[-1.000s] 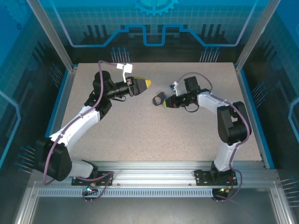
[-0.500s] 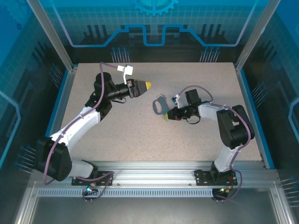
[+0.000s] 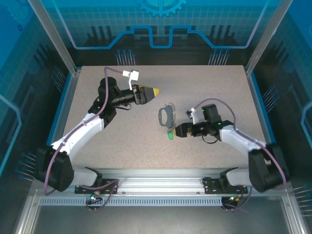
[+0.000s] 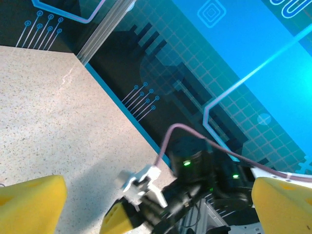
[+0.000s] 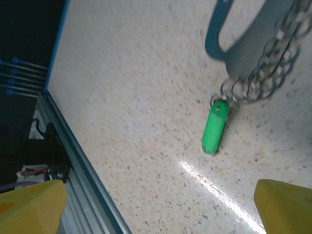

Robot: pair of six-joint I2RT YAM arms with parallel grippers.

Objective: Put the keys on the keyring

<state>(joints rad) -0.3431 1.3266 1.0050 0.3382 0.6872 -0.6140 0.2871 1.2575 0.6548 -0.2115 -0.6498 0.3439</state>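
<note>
The keyring point(image 3: 164, 116), a dark grey oval loop, lies flat on the table mid-scene with its silvery chain point(image 3: 170, 107) along the right side. The green key point(image 3: 170, 135) lies just below it. In the right wrist view the key point(image 5: 215, 126) hangs by a small ring from the chain point(image 5: 270, 73) beside the grey loop point(image 5: 234, 46). My right gripper point(image 3: 178, 130) sits just right of the key, open, with nothing between its yellow fingertips point(image 5: 285, 204). My left gripper point(image 3: 154, 91) hovers up and left of the keyring, open and empty, with its yellow fingertips point(image 4: 29, 202) wide apart.
The speckled table point(image 3: 122, 141) is walled by blue panels, with a metal rail point(image 3: 161, 175) along its near edge. In the right wrist view the table's blue edge point(image 5: 73, 146) runs close on the left. The right arm's wrist point(image 4: 190, 180) shows in the left wrist view.
My right gripper has opened and let go of the keyring, which now lies on the table with the key. The right arm has drawn back towards the near right. My left gripper has opened wider.
</note>
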